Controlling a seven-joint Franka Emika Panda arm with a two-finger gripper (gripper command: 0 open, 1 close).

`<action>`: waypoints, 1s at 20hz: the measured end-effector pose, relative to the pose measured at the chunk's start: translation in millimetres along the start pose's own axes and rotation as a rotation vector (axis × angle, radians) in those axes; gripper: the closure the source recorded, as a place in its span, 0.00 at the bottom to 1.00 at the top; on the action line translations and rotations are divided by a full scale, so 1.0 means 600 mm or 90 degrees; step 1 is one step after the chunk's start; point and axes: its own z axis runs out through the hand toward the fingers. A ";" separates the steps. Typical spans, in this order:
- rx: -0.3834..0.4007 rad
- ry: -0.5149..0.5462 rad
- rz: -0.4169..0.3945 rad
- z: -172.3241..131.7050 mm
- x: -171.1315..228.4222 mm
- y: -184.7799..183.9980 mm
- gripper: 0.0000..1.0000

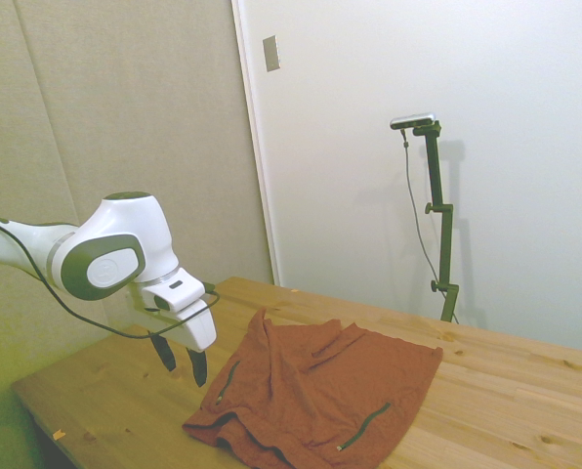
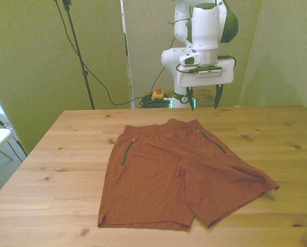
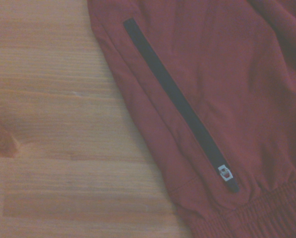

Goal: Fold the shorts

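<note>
A knotty wooden tabletop (image 2: 277,134) stands before beige padded walls (image 1: 125,117) (a white wall (image 1: 447,147) adjoins them).

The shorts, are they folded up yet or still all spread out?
Spread out. The shorts lie flat on the table with both legs and both zip pockets showing, slightly rumpled, no part doubled over. The open pincer holds nothing.

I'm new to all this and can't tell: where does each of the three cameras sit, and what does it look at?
Side view: off one side of the table, showing the arm, the hand hovering open by the shorts.
Front view: across the table, showing the arm upright behind the shorts.
Wrist view: looking down at a zippered pocket; no robot parts.
Shared: all show the shorts.
</note>
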 end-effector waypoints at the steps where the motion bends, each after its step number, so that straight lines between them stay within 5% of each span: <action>1: -0.001 0.000 0.000 0.001 0.000 0.000 0.00; 3: -0.016 0.030 -0.006 0.002 0.000 -0.005 0.00; 14: -0.168 0.314 -0.210 0.111 -0.138 -0.053 0.00; 20: -0.207 0.351 -0.251 0.131 -0.179 -0.050 0.00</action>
